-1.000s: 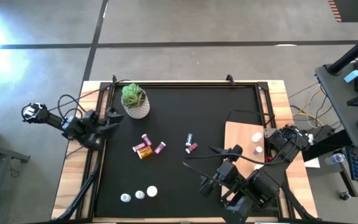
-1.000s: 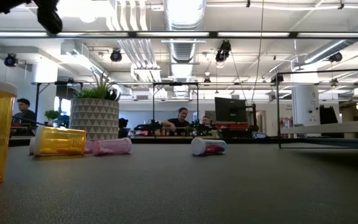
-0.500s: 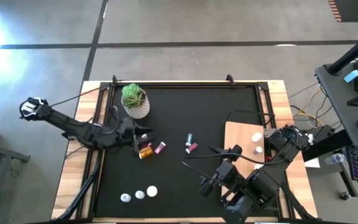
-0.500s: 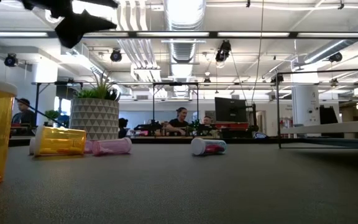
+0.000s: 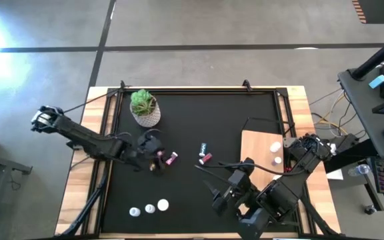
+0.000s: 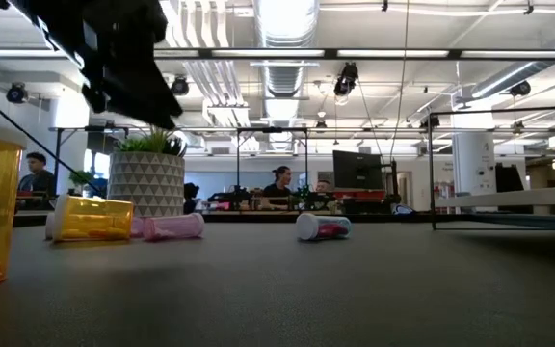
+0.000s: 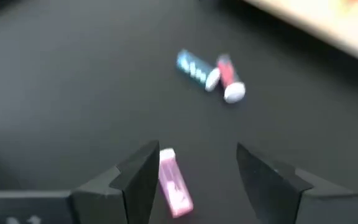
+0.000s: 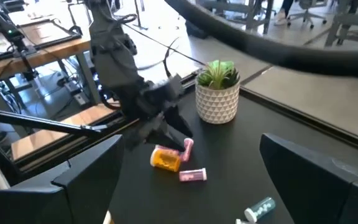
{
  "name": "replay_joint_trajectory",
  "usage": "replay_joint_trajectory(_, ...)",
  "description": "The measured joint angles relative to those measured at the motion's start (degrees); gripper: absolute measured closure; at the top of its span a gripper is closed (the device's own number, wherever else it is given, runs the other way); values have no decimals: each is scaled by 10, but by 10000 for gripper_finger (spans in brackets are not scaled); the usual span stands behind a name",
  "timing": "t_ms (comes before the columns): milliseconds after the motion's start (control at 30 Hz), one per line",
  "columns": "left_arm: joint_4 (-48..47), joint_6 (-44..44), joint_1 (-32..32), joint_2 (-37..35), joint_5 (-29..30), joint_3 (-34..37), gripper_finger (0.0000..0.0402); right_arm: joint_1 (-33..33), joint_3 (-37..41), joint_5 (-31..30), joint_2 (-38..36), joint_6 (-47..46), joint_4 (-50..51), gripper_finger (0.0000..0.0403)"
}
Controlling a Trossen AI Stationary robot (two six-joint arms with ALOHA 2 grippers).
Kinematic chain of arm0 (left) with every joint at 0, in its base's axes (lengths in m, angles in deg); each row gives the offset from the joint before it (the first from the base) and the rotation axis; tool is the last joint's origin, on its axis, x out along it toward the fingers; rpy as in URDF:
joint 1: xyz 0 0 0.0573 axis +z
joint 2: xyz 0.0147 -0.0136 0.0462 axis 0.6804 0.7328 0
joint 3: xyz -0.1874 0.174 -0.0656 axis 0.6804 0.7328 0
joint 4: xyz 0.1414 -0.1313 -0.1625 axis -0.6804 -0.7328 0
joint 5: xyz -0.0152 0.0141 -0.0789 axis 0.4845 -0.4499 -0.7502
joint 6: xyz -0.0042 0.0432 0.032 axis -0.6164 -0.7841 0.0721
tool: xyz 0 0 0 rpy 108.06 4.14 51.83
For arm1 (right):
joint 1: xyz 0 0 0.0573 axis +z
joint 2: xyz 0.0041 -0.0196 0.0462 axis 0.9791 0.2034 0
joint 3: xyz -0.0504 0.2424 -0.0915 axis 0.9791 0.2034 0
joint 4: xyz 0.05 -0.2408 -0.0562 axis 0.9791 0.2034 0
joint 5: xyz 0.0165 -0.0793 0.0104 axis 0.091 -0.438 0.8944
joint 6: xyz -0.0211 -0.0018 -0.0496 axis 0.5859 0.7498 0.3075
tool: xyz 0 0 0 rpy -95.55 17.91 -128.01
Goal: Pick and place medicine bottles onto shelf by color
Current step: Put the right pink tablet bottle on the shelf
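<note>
The left hand (image 7: pixel 191 180) is seen spread apart above a cluster of medicine bottles (image 5: pixel 162 160) lying on the black mat (image 5: pixel 192 120) near the potted plant (image 5: pixel 144 107); a pink bottle (image 7: pixel 174 186) lies just below its fingers, ungrasped. The right hand (image 8: pixel 185 180) is held wide apart and empty beside the shelf (image 5: pixel 255 150), where two white bottles (image 5: pixel 276 153) stand.

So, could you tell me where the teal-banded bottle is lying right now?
In the high view, the teal-banded bottle lies near the middle of the black mat, right beside a pink bottle and left of the wooden shelf.
</note>
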Motion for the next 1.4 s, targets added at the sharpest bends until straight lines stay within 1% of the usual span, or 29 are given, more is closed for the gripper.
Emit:
replay_joint_trajectory(100, -20, 0, 13, 48, -45, -10, 203, 0, 0, 1, 0, -6, -1, 37)
replay_joint_trajectory(167, -16, 1, 19, 77, -68, -14, 203, 0, 0, 2, 0, -7, -1, 37)
replay_joint_trajectory(300, -16, 1, 29, 126, -74, -15, 203, 0, 0, 8, 0, 3, -2, 37)
replay_joint_trajectory(400, -12, 1, 42, 156, -77, -17, 203, 0, 0, 28, 0, 12, -2, 37)
replay_joint_trajectory(567, -10, 0, 65, 199, -104, -17, 204, 0, 0, 35, 0, 7, -2, 37)
replay_joint_trajectory(667, -6, 1, 76, 219, -128, -18, 214, -1, 0, 35, 0, 5, -2, 37)
replay_joint_trajectory(733, -5, 0, 80, 225, -135, -19, 228, -1, 0, 35, 0, 5, -2, 37)
replay_joint_trajectory(867, 3, -2, 81, 224, -140, -18, 269, -1, 0, 35, 0, 6, 1, 37)
replay_joint_trajectory(1067, 24, -4, 81, 197, -147, -15, 335, -1, 0, 35, 0, 5, 2, 37)
replay_joint_trajectory(1233, 40, -1, 81, 146, -163, -16, 338, -1, 0, 36, -7, -5, 10, 37)
replay_joint_trajectory(1400, 86, -7, 81, 54, -194, -16, 336, -7, 0, 41, -12, -6, 18, 37)
